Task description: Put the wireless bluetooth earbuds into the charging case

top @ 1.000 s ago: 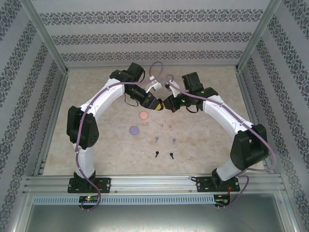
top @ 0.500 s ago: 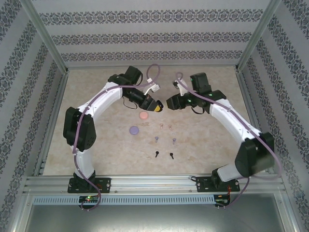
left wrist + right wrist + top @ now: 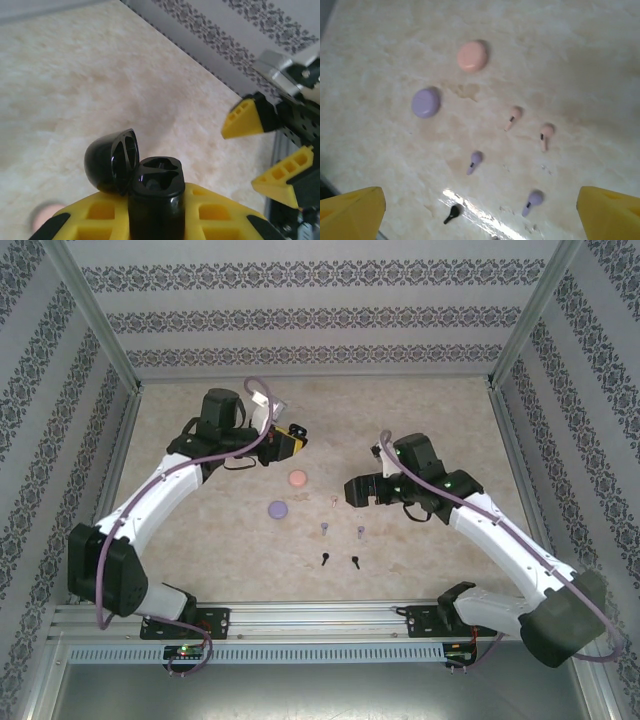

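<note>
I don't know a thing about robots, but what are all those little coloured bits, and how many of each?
Charging cases: 3 (closed pale pink round case, closed lilac round case, glossy black case with its lid open)
Pale pink stemmed earbuds: 2
Lilac stemmed earbuds: 2
Black stemmed earbuds: 2
Total: 9

Top view, centre: case 1 [image 3: 297, 479]; case 2 [image 3: 277, 509] to its lower left. Earbuds [image 3: 324, 528] in paired rows, lower right of both. Case 3 [image 3: 155, 185] sits in left gripper [image 3: 290, 437], above case 1.
</note>
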Controlling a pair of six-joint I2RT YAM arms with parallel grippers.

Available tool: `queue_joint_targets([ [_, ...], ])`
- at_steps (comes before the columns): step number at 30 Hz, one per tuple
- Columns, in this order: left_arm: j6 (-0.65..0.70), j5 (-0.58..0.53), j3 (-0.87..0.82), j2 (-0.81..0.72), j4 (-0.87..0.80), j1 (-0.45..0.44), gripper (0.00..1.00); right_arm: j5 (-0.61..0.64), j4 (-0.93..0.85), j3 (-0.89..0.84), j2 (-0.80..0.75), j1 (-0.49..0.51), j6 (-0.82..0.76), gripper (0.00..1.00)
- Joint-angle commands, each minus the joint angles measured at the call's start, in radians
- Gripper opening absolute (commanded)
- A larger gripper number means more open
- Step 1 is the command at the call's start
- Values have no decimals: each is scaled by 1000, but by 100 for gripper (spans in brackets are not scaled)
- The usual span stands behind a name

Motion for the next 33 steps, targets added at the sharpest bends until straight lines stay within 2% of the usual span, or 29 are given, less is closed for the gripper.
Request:
queue_joint_targets([
  [1, -68, -131, -97, -85, 231, -7, 0, 266, -80, 5, -38, 59, 117, 98],
  [3, -63, -189, -167, -138, 323, -10, 0, 326, -86, 2, -61, 69, 195, 98],
  [5, -47, -240, -249, -184, 428, -19, 0, 318, -80, -14, -105, 54, 263, 98],
  [9, -71, -356, -401, -263, 637, -32, 0, 109, 63, -103, -197, -33, 351, 98],
  [11, -77, -392, -464, -283, 716, -36, 0, 105, 23, -74, -176, -27, 345, 98],
  [15, -48, -433, -530, -311, 756, -64, 0, 275, -150, 45, -59, 115, 328, 98],
  [17, -19, -444, -548, -316, 750, -82, 0, 272, -176, 64, 8, 156, 377, 98],
  [21, -35, -508, -642, -315, 934, -99, 0, 263, -161, 69, 160, 256, 554, 96],
  [24, -79, -563, -688, -299, 1040, -99, 0, 314, -169, 102, 274, 339, 651, 92],
  [29, -133, -642, -745, -293, 1167, -101, 0, 332, -155, 170, 451, 437, 763, 77],
  [33, -153, -666, -762, -300, 1196, -102, 0, 346, -139, 196, 525, 480, 833, 67],
])
